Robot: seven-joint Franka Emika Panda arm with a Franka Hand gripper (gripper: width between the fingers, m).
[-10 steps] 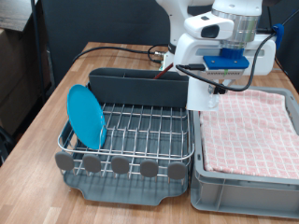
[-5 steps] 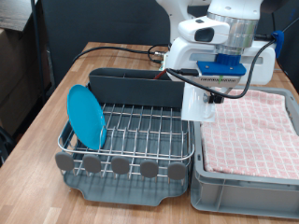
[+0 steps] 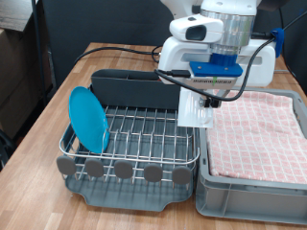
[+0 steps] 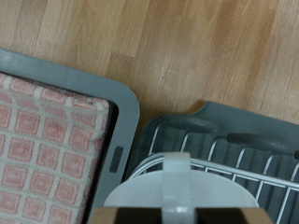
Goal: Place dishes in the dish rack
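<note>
My gripper is shut on the white cup and holds it in the air over the right end of the dish rack, beside the bin's edge. In the wrist view the cup's rim fills the foreground with its handle across it, above the rack's wires and drip tray. The light-blue plate stands on edge in the rack's left end. The dark grey caddy runs along the rack's far side. The wooden spoon is out of view.
A grey plastic bin with the red-and-white checked cloth stands against the rack on the exterior view's right; it also shows in the wrist view. Black cables lie on the wooden table behind the rack.
The gripper has carried the cup toward the exterior view's left, from over the bin's edge to over the rack's right end. The plate has not moved.
</note>
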